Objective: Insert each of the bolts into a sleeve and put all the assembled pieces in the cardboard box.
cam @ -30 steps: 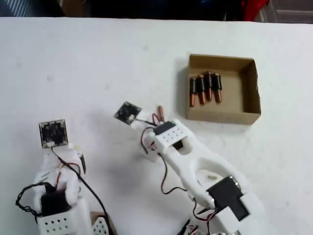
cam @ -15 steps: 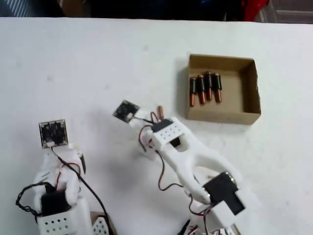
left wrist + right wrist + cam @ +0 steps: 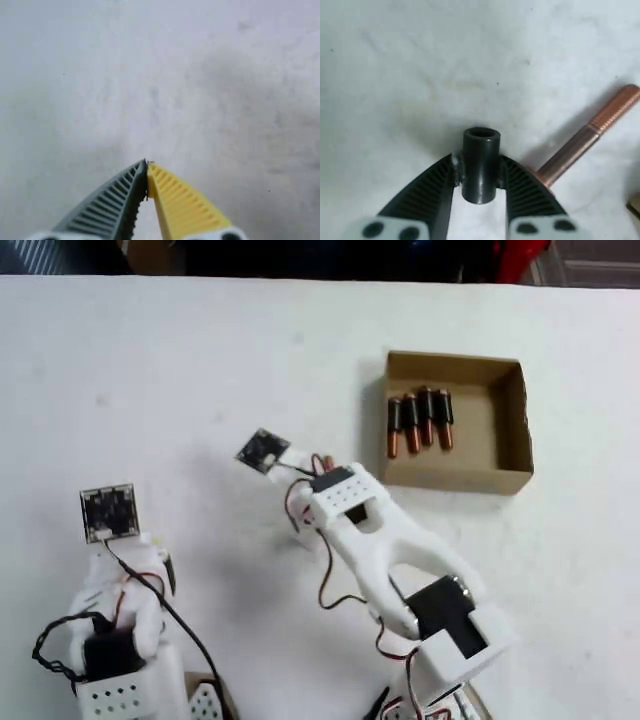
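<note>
right hand (image 3: 480, 161) shifted forward, clamped on sleeve (image 3: 481, 150).

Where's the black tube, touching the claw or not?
Touching. The right wrist view shows the right gripper clamped against both sides of the black sleeve.

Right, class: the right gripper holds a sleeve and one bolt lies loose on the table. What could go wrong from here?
1. The right gripper pinches the sleeve just at its fingertips, so the sleeve may tilt or slip when the bolt is pushed in.
2. The bolt lies loose on the table, close beside that gripper; a nudge could roll it away.
</note>
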Robot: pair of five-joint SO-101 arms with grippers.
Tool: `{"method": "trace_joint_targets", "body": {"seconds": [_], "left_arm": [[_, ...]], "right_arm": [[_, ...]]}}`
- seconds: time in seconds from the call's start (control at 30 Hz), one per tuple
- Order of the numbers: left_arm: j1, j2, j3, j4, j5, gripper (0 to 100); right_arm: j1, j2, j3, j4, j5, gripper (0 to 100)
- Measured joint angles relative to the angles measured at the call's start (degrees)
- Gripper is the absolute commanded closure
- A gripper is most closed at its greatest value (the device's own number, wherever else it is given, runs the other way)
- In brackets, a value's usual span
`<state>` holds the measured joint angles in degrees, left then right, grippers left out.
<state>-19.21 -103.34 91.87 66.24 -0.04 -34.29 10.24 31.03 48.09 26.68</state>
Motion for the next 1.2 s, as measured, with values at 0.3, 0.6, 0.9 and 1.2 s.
{"method": "trace_joint_targets", "body": {"seconds": [0.3, 0.6, 0.9, 1.2], "left_arm": [[0.0, 0.0, 0.0, 0.0, 0.0, 98], [0.0, 0.0, 0.0, 0.0, 0.0, 98], [3.3, 0.0, 1.4, 0.0, 0.0, 98], [8.3, 0.0, 5.1, -4.1, -6.3, 98]], "right_arm": [[-0.1, -5.7, 0.6, -0.1, -0.1, 98.2], [2.2, -28.6, 6.4, 5.5, -0.1, 98.2], [4.5, -54.3, 20.4, 6.5, -0.1, 98.2], [11.9, -73.5, 28.8, 6.5, 0.0, 98.2]]}}
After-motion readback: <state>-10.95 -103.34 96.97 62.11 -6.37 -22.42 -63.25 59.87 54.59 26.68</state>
